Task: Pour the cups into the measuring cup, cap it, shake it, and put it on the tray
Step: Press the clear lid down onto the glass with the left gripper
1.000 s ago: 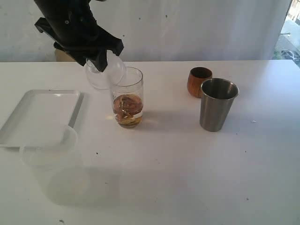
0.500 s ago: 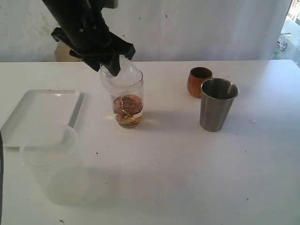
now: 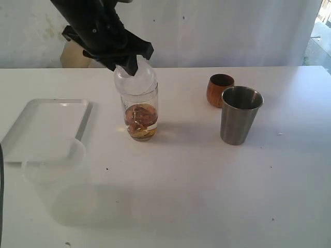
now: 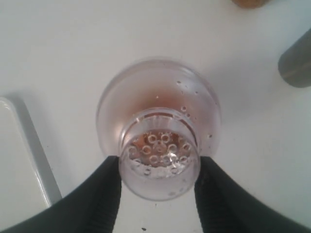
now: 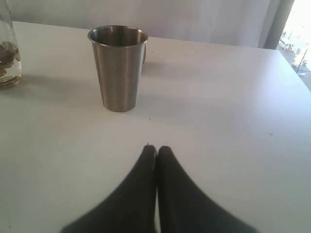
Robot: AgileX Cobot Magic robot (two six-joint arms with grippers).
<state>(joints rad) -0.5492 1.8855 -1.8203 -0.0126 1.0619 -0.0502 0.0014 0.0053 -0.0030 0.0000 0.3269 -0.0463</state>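
Near the left edge of the tabletop lies the white tray, flat, with its low rim up. A frosted container stands at the tray's front right corner and overlaps its rim in the exterior view; whether the two touch cannot be told.

Further right, left of the middle and toward the far edge, the measuring cup stands upright with brown pieces in amber liquid at its bottom. The left hand reaches down from above. It is partly open and grips a clear domed cap, its two fingers clamped on either side of the narrow perforated neck. The cap's wide skirt sits over the measuring cup's mouth; whether it is fully seated cannot be told.

Right of the middle stands the wooden cup, nearer the far edge. Just in front of it and slightly right is the steel tumbler, upright with its mouth up. They overlap in the exterior view, so contact cannot be judged.

The right hand is held well above the tabletop, well apart from the steel tumbler it faces. Its fingers are pressed together with nothing between them.
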